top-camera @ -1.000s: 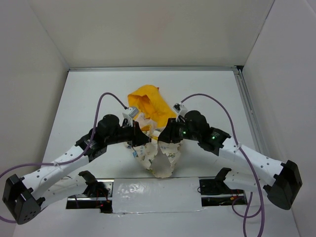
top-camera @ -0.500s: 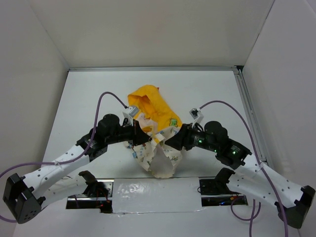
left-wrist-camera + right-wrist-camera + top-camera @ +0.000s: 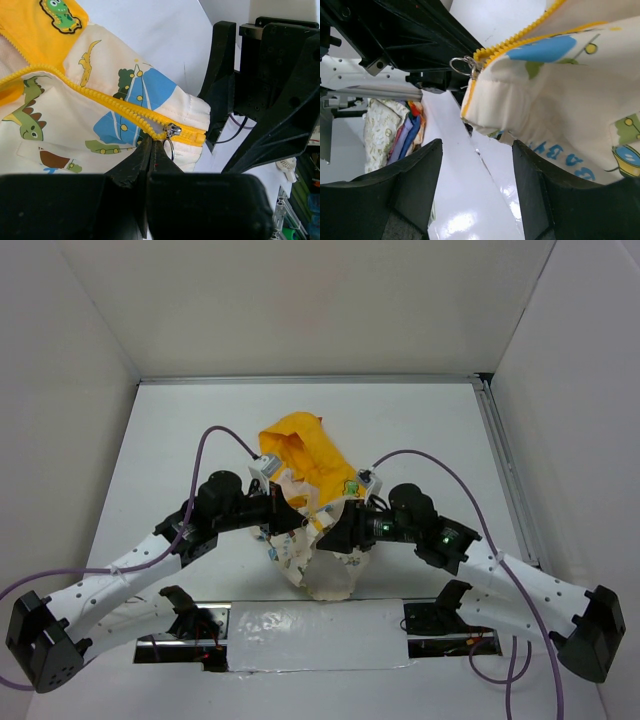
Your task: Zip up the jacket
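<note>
place: robot lab | evidence: white-walled enclosure (image 3: 300, 310) around white table (image 3: 180, 425)

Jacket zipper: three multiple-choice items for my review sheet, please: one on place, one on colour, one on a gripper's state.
1. Where on the jacket is the zipper slider? A at the top end; B at the bottom end; C halfway up.
2. What colour are the zipper teeth? A yellow; B blue; C black.
3. How does the right gripper stand? A shut on the slider; B shut on fabric; C open.
Answers: B, the slider sits right beside the cream hem; A, the teeth run yellow across the cream fabric; C, its fingers stand wide apart in the right wrist view.
</note>
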